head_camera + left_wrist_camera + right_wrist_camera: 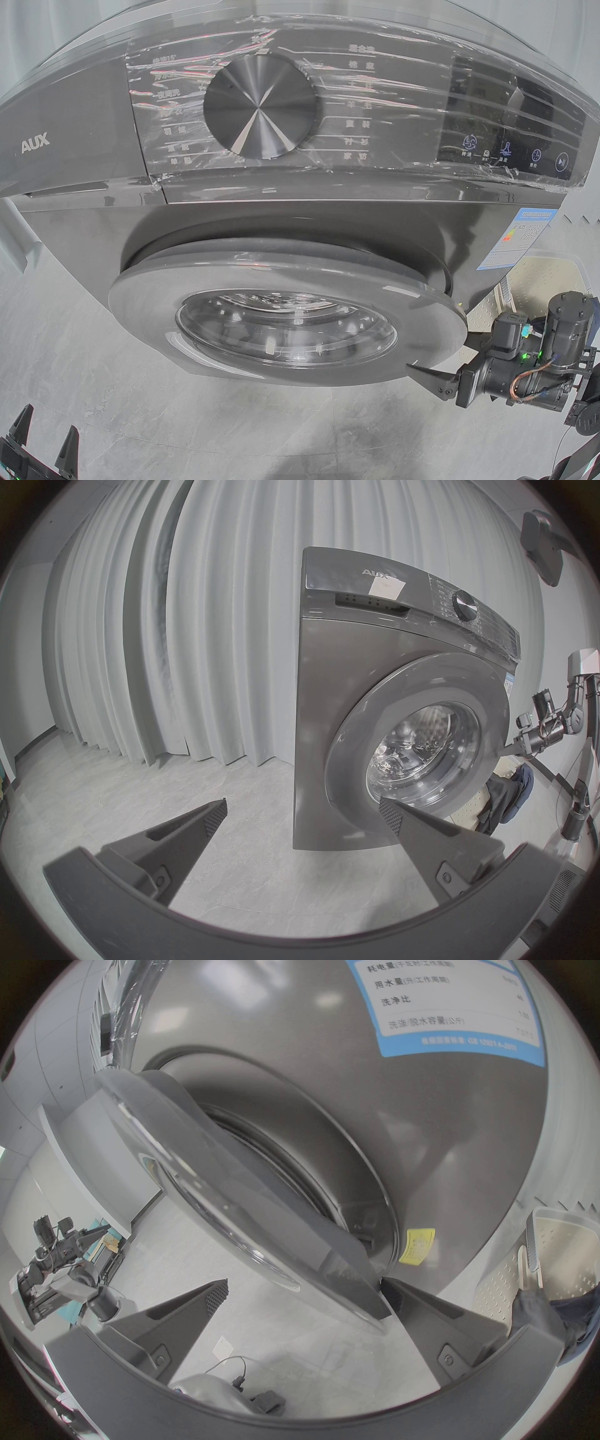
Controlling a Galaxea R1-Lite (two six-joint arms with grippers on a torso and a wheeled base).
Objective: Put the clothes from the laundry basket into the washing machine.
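Observation:
The grey washing machine [81, 231] fills the head view, its round glass door [287, 325] standing slightly ajar at its right edge. My right gripper [431, 378] sits at that right rim; in the right wrist view it [303, 1291] is open, with the door's edge [337, 1285] between its spread fingers. A cream perforated laundry basket [544, 281] stands to the right of the machine, holding dark and blue clothes [550, 1316]. Low at the left, away from the machine, my left gripper [44, 437] is open and holds nothing. The left wrist view takes in the whole machine [337, 717] and the clothes [509, 789].
Pale grey tiled floor [219, 425] spreads in front of the machine. A long grey curtain [156, 636] hangs behind and to the machine's left. The basket [562, 1254] stands close against the machine's right side.

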